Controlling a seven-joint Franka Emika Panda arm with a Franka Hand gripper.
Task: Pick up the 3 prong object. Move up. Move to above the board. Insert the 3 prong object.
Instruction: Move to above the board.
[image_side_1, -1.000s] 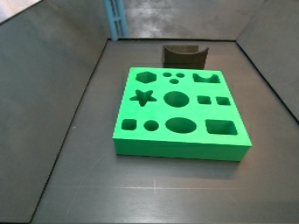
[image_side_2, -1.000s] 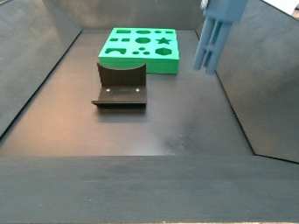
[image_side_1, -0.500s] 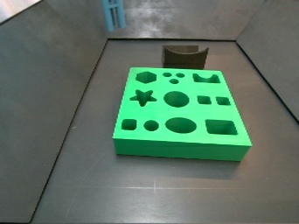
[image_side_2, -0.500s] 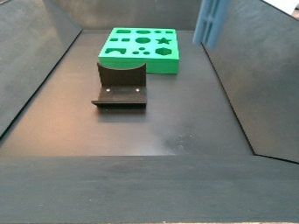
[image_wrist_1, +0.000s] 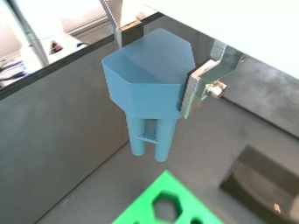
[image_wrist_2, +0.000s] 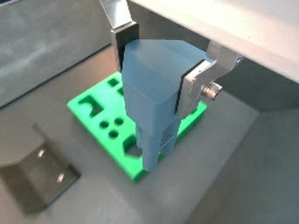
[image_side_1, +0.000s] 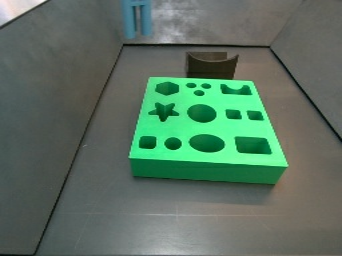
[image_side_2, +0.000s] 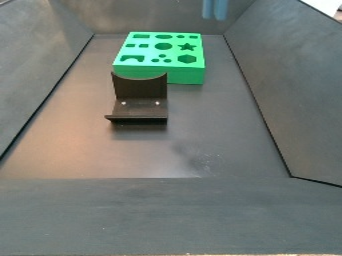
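- Jaws clamped on the 2 prong object (image_wrist_2: 158, 87), legs pointing down.
- Gripper (image_wrist_1: 158, 66) held high above the floor.
- Board (image_side_1: 207, 133) lay at 12 o'clock from the fixture (image_side_2: 138, 100).

Even, dim light; the pincer (image_wrist_1: 149, 79) looks slightly soft, perhaps from closeness.
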